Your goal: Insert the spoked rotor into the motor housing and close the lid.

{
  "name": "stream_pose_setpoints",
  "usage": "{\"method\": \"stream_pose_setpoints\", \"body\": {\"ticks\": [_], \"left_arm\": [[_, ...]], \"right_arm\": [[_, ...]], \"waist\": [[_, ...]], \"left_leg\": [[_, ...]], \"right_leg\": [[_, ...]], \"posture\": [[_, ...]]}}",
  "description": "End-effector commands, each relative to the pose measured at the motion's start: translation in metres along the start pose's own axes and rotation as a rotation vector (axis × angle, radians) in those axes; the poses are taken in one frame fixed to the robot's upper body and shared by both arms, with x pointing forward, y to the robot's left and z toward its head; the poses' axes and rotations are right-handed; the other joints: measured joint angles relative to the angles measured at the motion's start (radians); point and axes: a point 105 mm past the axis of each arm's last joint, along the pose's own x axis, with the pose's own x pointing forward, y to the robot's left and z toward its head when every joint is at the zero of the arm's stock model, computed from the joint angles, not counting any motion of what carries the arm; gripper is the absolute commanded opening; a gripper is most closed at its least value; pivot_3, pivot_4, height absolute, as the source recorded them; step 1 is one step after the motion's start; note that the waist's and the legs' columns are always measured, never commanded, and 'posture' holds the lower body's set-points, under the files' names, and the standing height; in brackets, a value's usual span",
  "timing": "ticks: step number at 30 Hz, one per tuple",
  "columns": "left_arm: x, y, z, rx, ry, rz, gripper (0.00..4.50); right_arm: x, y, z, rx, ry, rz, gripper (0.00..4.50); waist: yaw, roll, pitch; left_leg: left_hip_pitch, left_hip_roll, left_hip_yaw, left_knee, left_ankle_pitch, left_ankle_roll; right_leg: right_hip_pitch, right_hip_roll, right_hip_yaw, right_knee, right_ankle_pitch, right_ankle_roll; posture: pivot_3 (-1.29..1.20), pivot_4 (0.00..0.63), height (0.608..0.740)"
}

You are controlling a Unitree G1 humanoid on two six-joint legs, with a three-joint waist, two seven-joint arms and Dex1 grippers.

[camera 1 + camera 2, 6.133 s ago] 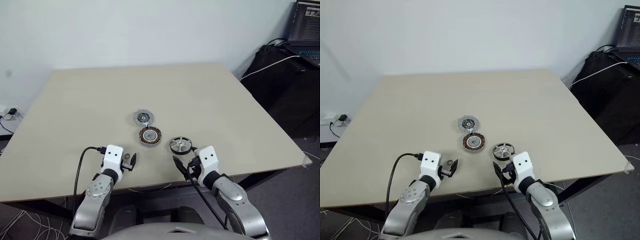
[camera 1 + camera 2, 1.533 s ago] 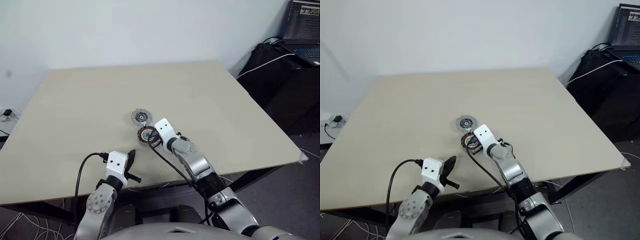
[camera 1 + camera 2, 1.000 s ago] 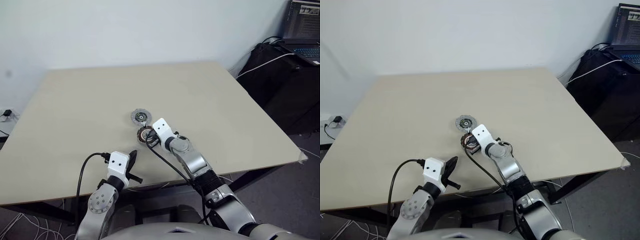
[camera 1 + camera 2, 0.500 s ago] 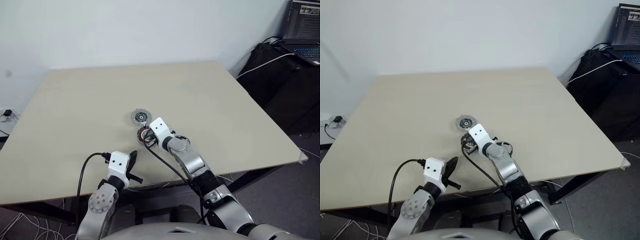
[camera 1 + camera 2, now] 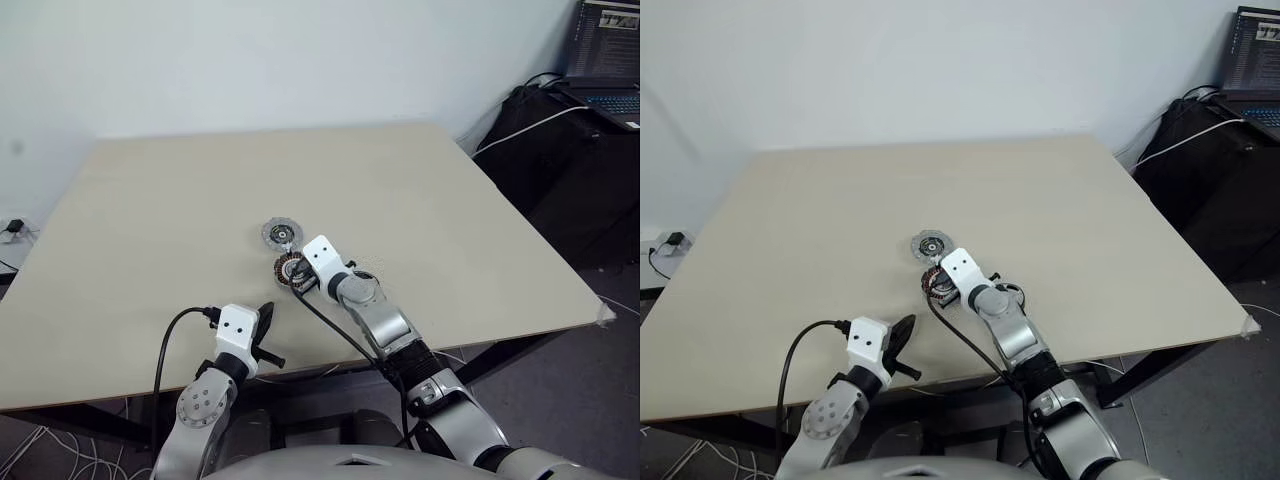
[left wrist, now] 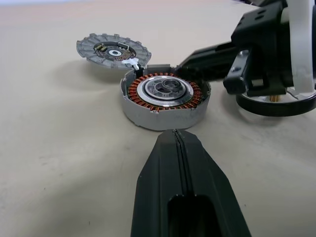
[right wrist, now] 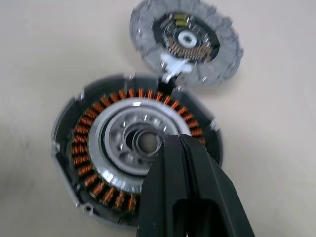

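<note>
Now your right tool (image 7: 185,148), which hung at the near edge six seconds ago, reaches out, clenched on a small thin ring, its tips over the motor housing (image 6: 165,98) mid-surface (image 5: 450,200). The spoked rotor (image 6: 163,91), earlier lying loose to the housing's right, is still there. One lid (image 7: 186,42) lies open, hinged at the housing's far side. Your left tool (image 6: 178,148) is clenched on nothing, near the front edge. You have one housing, one rotor, one lid.
</note>
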Motion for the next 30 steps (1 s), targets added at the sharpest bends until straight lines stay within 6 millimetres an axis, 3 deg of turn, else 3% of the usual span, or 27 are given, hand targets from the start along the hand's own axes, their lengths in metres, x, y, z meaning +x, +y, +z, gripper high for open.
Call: {"method": "stream_pose_setpoints", "body": {"ticks": [1, 14, 19, 23, 30], "left_arm": [[0.002, 0.002, 0.009, 0.010, -0.048, 0.001, 0.00], [0.003, 0.003, 0.008, 0.010, -0.047, -0.001, 0.00], [0.002, 0.002, 0.007, 0.009, -0.045, -0.003, 0.00], [0.002, -0.002, 0.011, 0.009, -0.051, -0.004, 0.00], [0.003, -0.004, 0.016, 0.006, -0.057, -0.004, 0.00]], "right_arm": [[0.001, -0.003, 0.014, -0.021, -0.035, -0.010, 0.02], [0.000, 0.012, 0.018, -0.029, -0.063, 0.063, 0.02], [0.000, 0.005, 0.020, -0.028, -0.076, 0.025, 0.02], [-0.001, -0.005, 0.033, -0.020, -0.135, -0.029, 0.02], [0.003, -0.002, 0.037, -0.042, -0.140, -0.031, 0.02]], "waist": [[0.000, 0.000, 0.000], [-0.003, 0.000, 0.000], [-0.003, 0.000, 0.000], [-0.002, 0.000, 0.000], [-0.002, 0.001, 0.000]], "left_leg": [[0.000, 0.000, 0.000, 0.000, 0.000, 0.000], [0.000, 0.000, 0.000, 0.000, 0.000, 0.000], [0.000, 0.001, 0.000, 0.000, 0.000, 0.000], [0.000, 0.001, 0.000, 0.000, 0.000, 0.000], [0.000, 0.001, 0.000, 0.000, 0.000, 0.000]], "right_leg": [[0.000, 0.000, 0.000, 0.000, 0.000, 0.000], [0.000, 0.000, 0.000, 0.000, 0.000, 0.000], [0.000, 0.000, 0.000, 0.000, 0.000, 0.000], [0.000, 0.000, 0.000, 0.000, 0.000, 0.000], [0.000, 0.000, 0.000, 0.000, 0.000, 0.000]], "posture": [[0.00, 0.000, 0.740], [0.00, 0.000, 0.740], [0.00, 0.000, 0.740], [0.00, 0.000, 0.740], [0.00, 0.000, 0.740]]}}
